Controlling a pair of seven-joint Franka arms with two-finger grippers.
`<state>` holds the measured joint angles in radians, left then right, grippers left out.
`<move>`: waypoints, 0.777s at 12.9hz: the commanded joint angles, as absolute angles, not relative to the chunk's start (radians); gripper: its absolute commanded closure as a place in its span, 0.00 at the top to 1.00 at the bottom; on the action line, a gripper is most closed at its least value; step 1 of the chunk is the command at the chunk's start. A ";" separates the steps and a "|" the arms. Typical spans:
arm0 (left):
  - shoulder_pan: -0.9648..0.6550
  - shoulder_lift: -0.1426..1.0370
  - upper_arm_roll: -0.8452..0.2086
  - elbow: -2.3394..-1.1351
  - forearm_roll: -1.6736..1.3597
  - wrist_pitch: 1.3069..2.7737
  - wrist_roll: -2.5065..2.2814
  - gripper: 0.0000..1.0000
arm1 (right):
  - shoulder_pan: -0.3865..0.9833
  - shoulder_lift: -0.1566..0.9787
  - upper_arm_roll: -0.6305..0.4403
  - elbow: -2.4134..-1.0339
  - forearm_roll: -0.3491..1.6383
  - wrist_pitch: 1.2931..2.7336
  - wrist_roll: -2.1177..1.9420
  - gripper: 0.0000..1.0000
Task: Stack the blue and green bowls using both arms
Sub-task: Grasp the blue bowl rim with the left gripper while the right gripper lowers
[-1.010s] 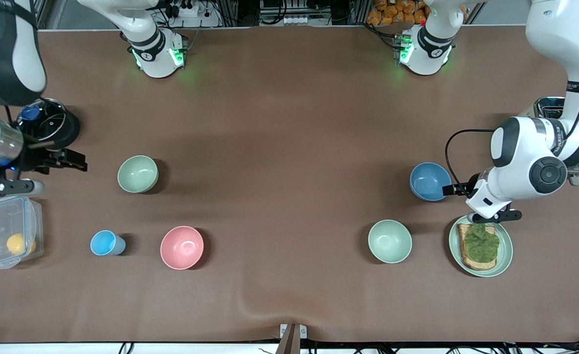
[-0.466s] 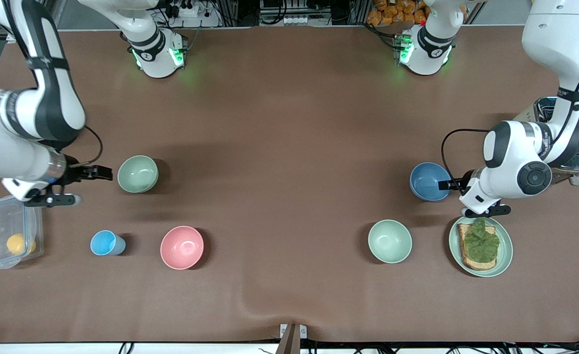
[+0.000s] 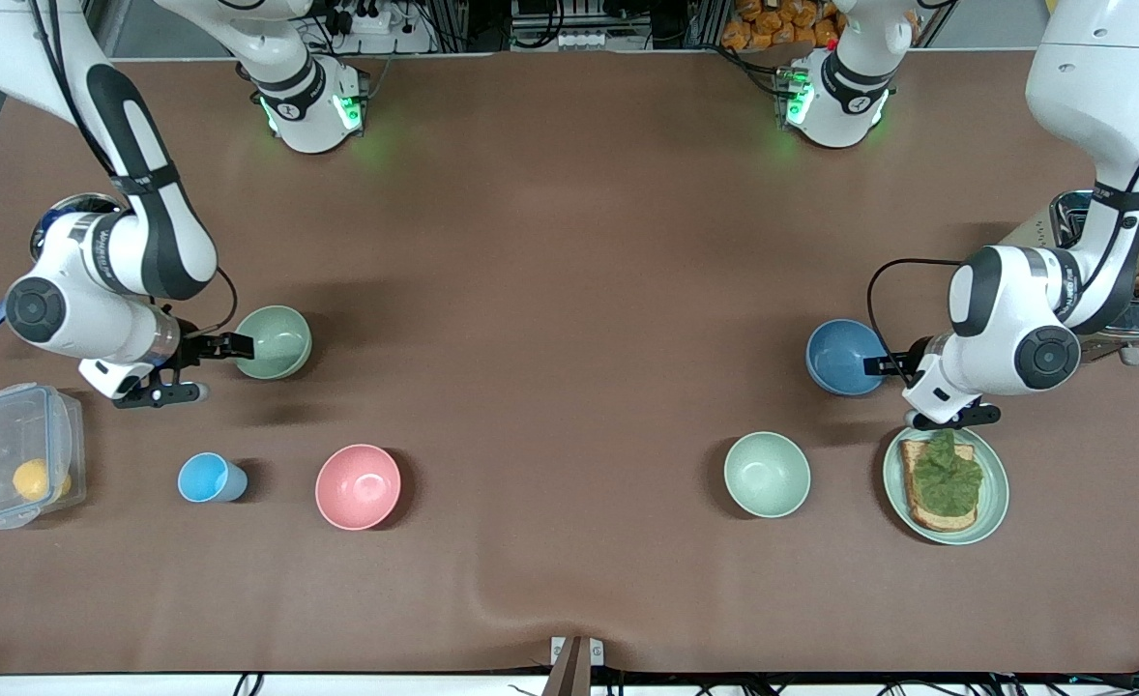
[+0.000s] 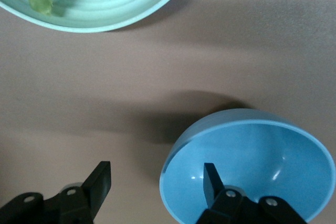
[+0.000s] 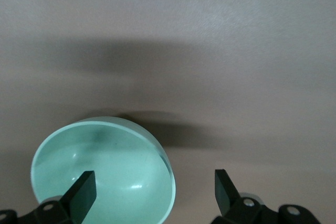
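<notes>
- The round matte medium-blue plastic bowl (image 3: 842,357) sits upright on the brown desk (image 3: 569,290) toward the left arm's end, just beside the pale green plate with toast and lettuce (image 3: 987,507), which lies nearer the front camera.
- The left gripper (image 4: 157,182) straddles the blue bowl's rim, one finger inside and one outside. The jaws are open with a gap around the wall, not gripping yet.
- The round matte sage-green bowl (image 3: 275,341) stands upright toward the right arm's end, farther from the front camera than the pink bowl (image 3: 358,486) and the small light-blue cup (image 3: 208,478).
- The right gripper (image 5: 152,190) is at the green bowl's rim, jaws spread wide, one finger over the inside and one outside; nothing held.
- A paler mint-green bowl (image 3: 767,474) near the plate is the look-alike to leave alone.
- To do this step well, I'd say each arm should settle low enough that the fingers overlap the wall properly, then close squarely on the rim.
- A shallow pinch on a thin, curved wall could let a bowl tip or slip on lifting.
</notes>
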<state>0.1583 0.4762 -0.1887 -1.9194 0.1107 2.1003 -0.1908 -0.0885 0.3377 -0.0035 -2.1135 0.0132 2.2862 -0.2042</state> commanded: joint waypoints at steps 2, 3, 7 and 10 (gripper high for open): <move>0.166 0.486 -0.196 -1.919 0.123 2.112 -0.178 0.70 | -0.086 0.342 0.012 -2.232 0.037 2.476 -0.232 0.76; 0.167 0.488 -0.196 -1.919 0.123 2.115 -0.178 0.68 | -0.083 0.342 0.015 -2.233 0.035 2.477 -0.232 0.66; 0.166 0.505 -0.196 -1.913 0.121 2.125 -0.178 0.59 | -0.086 0.342 0.015 -2.233 0.035 2.477 -0.255 0.00; 0.166 0.517 -0.198 -1.913 0.117 2.135 -0.178 0.53 | -0.083 0.336 0.017 -2.223 0.035 2.457 -0.255 0.00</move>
